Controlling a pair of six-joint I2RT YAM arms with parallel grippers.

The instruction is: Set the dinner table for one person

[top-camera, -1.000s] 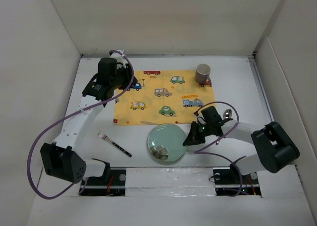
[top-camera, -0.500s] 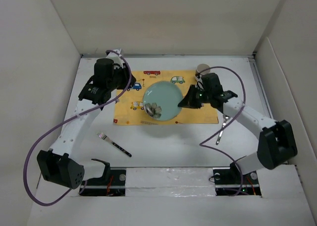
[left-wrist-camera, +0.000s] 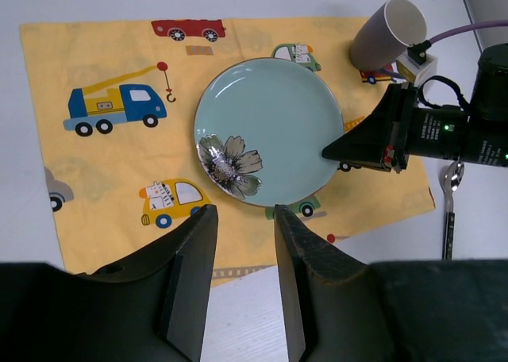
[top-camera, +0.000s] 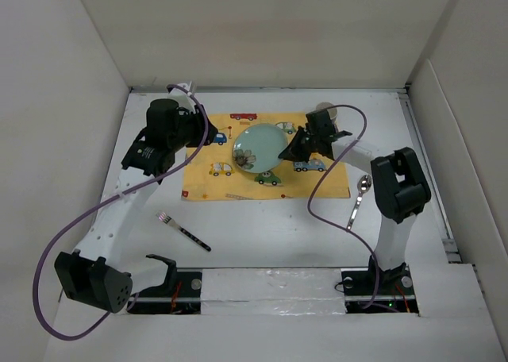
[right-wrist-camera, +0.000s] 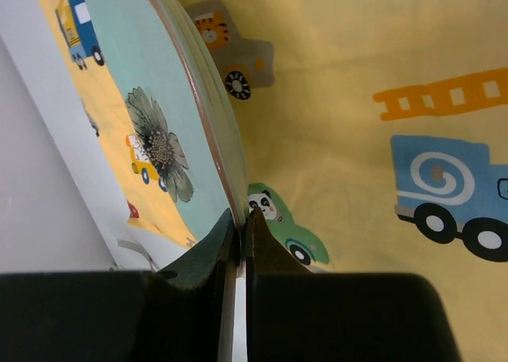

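Observation:
A pale green plate [top-camera: 258,148] with a grey flower print is over the middle of the yellow car-print placemat [top-camera: 238,179] on the white dinner table [top-camera: 262,235]. My right gripper [top-camera: 287,153] is shut on the plate's right rim; in the right wrist view the fingertips [right-wrist-camera: 240,213] pinch the edge and the plate [right-wrist-camera: 151,100] is tilted above the mat. My left gripper [top-camera: 208,133] hovers open and empty over the mat's left part; in its wrist view the gripper [left-wrist-camera: 244,211] frames the plate [left-wrist-camera: 270,132] from above.
A grey-brown cup [top-camera: 324,110] stands at the mat's far right corner. A spoon [top-camera: 358,201] lies on the table right of the mat. A fork [top-camera: 182,230] lies at the near left. White wall panels border the table.
My right gripper has carried the plate from the table's near middle up and back over the placemat, toward its far middle. The left arm has shifted only slightly.

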